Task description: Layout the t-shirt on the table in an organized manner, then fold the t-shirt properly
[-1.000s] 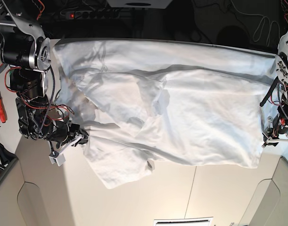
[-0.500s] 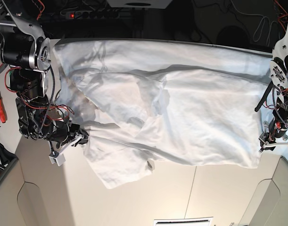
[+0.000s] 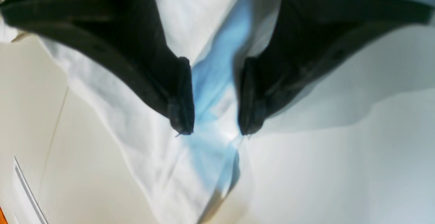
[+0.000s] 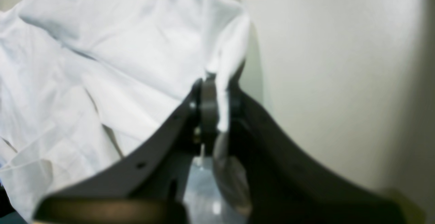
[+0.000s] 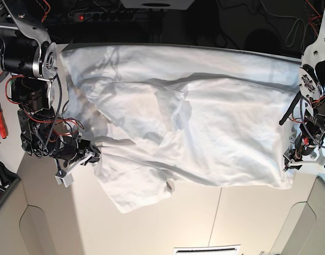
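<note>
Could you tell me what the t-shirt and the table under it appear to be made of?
The t-shirt looks like thin, soft white fabric, probably cotton: it wrinkles, folds over itself and drapes limply. The table looks like a hard, smooth board with a matte off-white finish, perhaps laminate: flat, no glare, one thin seam line.

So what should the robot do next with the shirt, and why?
Probably close the left hand on the t-shirt. Its fingers stand apart over the cloth's edge, gripping nothing, while the right hand is already shut on the t-shirt's other end. With both ends held, it could likely pull the wrinkled cloth flat on the table.
</note>
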